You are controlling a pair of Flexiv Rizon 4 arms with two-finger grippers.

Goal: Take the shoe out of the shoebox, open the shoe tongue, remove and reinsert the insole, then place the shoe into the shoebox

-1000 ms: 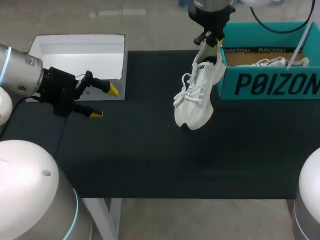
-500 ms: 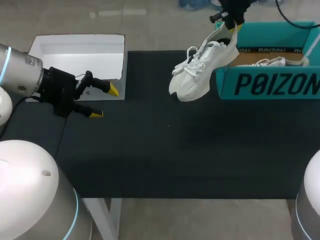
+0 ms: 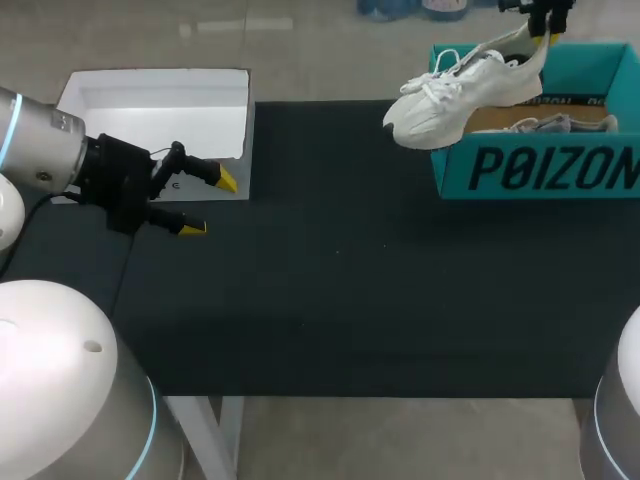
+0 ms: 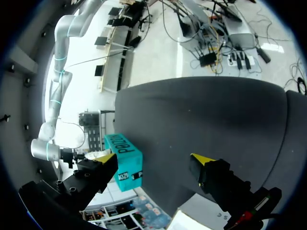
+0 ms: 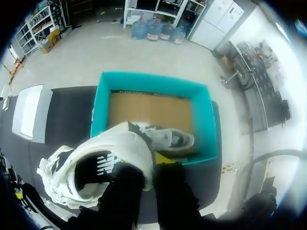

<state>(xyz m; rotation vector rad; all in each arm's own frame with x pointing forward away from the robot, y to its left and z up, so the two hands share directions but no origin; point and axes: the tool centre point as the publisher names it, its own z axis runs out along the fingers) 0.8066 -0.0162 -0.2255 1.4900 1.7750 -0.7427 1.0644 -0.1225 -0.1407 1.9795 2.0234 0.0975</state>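
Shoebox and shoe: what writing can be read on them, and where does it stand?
On the shoebox front wall: large dark block letters, a brand name that I leave unquoted.
On its inner back wall: small dark print, the same brand name, repeated.
On the insole of the shoe: a white mark, too blurred to read.

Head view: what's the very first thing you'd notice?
A white shoe dangles in the air from the right gripper, over the left end of the teal shoebox. A second shoe lies inside that box. Far across the dark table, the left gripper hangs open and empty beside a white lid.
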